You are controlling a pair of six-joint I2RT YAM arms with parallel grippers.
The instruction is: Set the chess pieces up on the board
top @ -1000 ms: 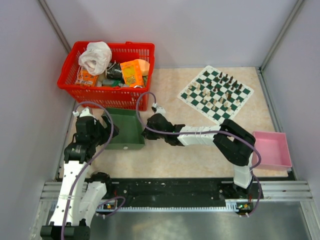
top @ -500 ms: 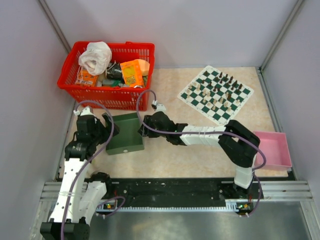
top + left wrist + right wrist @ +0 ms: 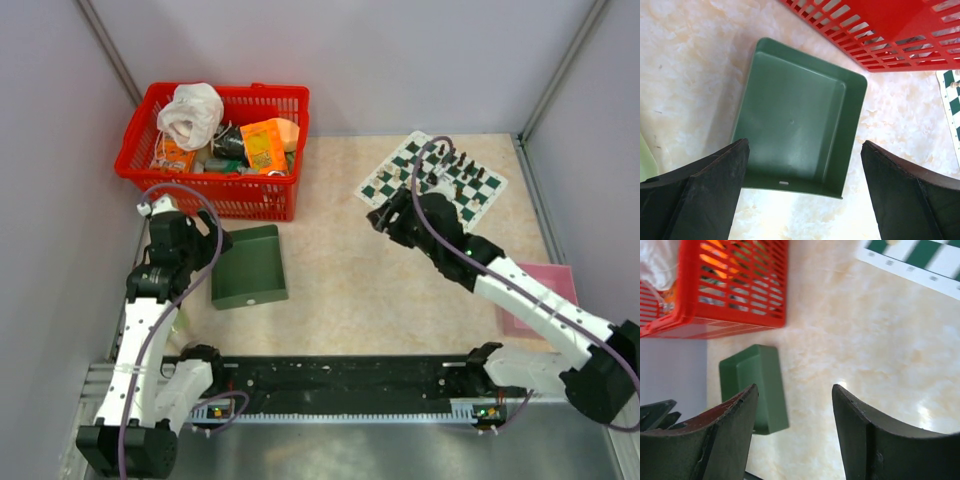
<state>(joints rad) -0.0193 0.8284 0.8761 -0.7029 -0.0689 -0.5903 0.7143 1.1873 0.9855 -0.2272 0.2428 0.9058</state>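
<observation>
The board, a green and white checked mat, lies at the back right with black and cream-white chess pieces standing on it. My right arm covers its near-left part. My right gripper hovers at the board's left corner, pointing left, open, with nothing between its fingers. A strip of the board shows at the top of the right wrist view. My left gripper hangs wide open over the left edge of the green tray, holding nothing. One pale piece stands on the board's corner.
The green tray is empty and sits flat at front left. Right behind it stands a red basket full of clutter. A pink tray lies at front right, partly under my right arm. Grey walls enclose the table.
My right gripper opened, let go of the green tray's edge and swung right to the board's left corner. The tray settled flat. My left arm drew back slightly.
</observation>
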